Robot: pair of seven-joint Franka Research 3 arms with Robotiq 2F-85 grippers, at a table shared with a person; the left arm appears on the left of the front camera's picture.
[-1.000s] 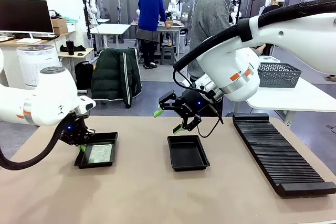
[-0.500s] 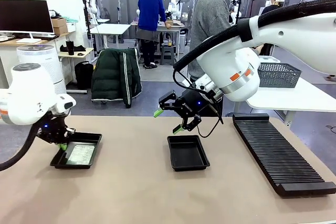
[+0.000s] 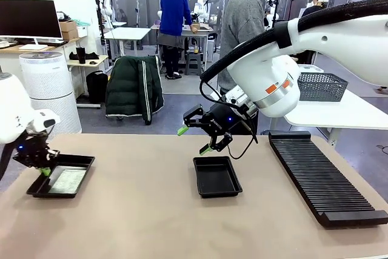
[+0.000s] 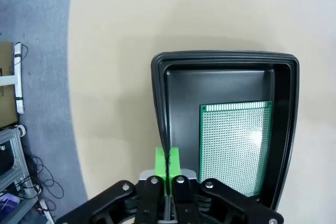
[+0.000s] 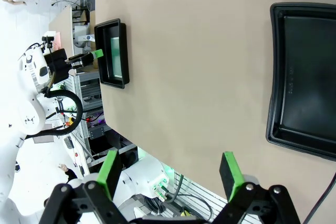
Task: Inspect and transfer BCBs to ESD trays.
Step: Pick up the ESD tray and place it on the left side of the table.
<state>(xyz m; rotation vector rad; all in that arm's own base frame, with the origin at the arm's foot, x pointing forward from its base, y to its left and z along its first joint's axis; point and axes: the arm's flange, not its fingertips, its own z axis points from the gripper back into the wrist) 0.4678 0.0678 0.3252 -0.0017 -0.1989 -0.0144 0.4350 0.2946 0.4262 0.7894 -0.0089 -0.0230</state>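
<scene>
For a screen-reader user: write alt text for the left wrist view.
The left gripper is shut on the side rim of a black ESD tray on a beige table. A green BCB lies flat inside, near the opposite wall.

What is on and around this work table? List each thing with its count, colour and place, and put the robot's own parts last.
ESD trays: two, black; loaded tray near the table's left edge, empty tray mid-table.
BCB: one, green, flat inside the loaded tray.
Slotted rack: one, black, on the table's right side.
Mesh basket: one, grey, on a white table behind, at the right.
Table: one, beige, under the trays and rack.
Person: one, grey top, at the far side.
Left claw: one, black with green pads, shut on the loaded tray's rim.
Right claw: one, black with green pads, open, in the air near the empty tray.
</scene>
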